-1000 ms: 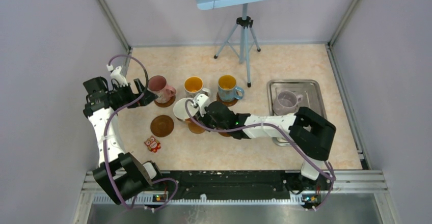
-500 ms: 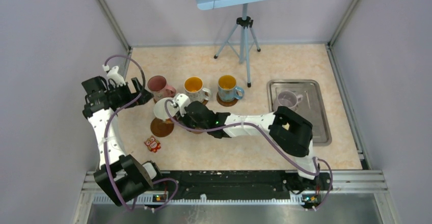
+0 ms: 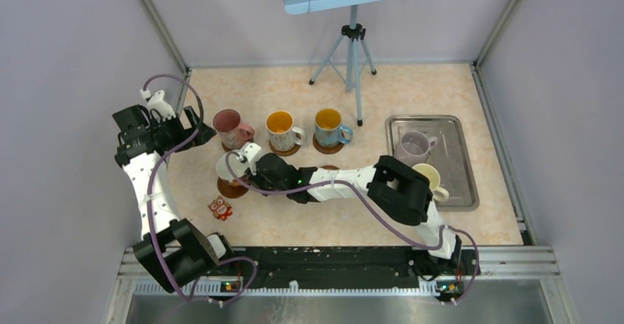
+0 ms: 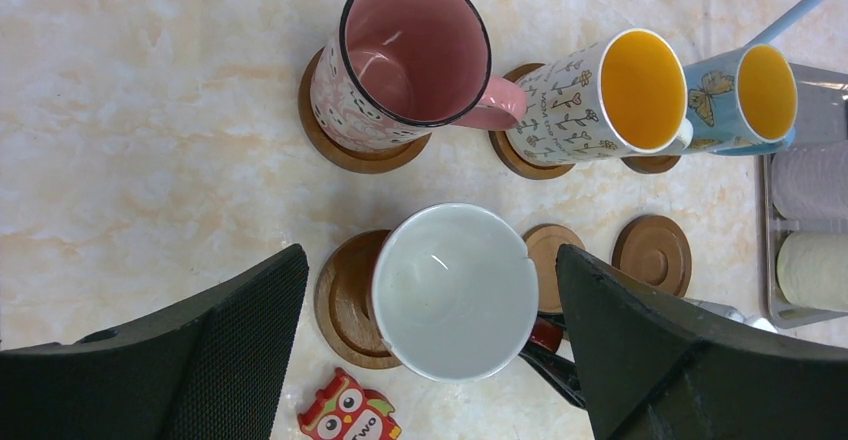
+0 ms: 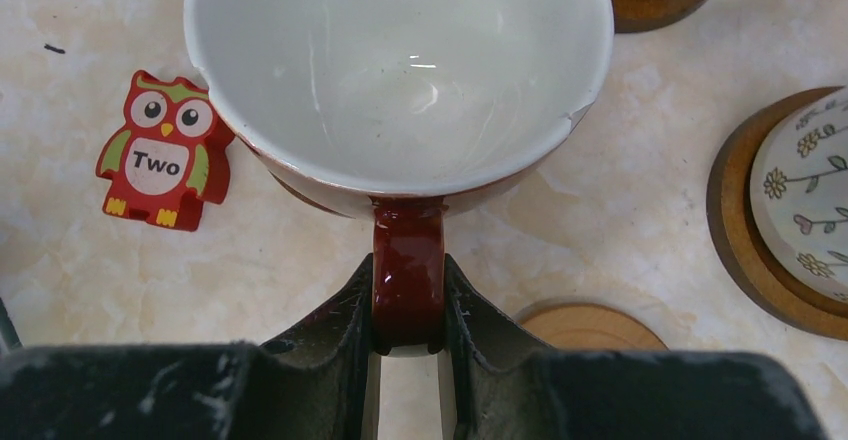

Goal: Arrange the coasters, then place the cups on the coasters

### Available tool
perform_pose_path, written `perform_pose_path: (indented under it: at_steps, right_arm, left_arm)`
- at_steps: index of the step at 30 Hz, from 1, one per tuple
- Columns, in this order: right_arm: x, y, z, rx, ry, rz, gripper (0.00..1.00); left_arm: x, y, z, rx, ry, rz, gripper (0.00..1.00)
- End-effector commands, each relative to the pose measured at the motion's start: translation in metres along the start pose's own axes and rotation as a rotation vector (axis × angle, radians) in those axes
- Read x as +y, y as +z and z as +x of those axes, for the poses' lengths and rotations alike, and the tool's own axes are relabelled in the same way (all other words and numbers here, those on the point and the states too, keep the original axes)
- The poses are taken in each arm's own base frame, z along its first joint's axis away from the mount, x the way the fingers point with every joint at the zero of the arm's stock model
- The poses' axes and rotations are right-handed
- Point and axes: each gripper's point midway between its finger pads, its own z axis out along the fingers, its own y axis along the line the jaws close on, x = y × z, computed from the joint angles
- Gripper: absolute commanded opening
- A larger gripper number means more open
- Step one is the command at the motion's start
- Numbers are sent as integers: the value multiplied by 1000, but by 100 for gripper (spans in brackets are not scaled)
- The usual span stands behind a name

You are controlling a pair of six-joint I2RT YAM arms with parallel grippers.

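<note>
Marble table [image 3: 250, 92]: six coasters [image 4: 652, 253] centre-left, owl figure [image 3: 219, 208] lower left, steel tray [image 3: 425, 118] right, tripod [image 3: 353, 51] top centre.

Bright, even light; soft shadows

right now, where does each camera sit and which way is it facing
top external: fixed above and behind the bases, looking down on the table; the left arm and right arm both show.
left wrist: above the table, looking down; the left gripper is open, its black fingers at the bottom corners.
right wrist: low, looking along the right gripper, which is shut on the handle of the red mug.
shared: both wrist views show the red mug and the owl figure.
</note>
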Motion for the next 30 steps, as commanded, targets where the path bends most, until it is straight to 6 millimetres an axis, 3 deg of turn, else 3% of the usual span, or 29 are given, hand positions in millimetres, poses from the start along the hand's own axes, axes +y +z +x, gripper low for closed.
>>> perform_pose_path:
  at_steps: [1,9,24,30]
  right_arm:
    - [29,-6,-97,-276,21,-47,0]
    - [31,7,-97,-279,30,-27,0]
    - [39,21,-67,-228,7,-39,0]
    - [38,18,-58,-199,27,-23,20]
  left_arm:
    - [2,-5,-19,-48,23,-19,99]
    - [3,-5,-21,-51,23,-28,99]
    - [2,-4,-20,-44,26,-13,99]
    - [2,-2,-19,-42,22,-8,99]
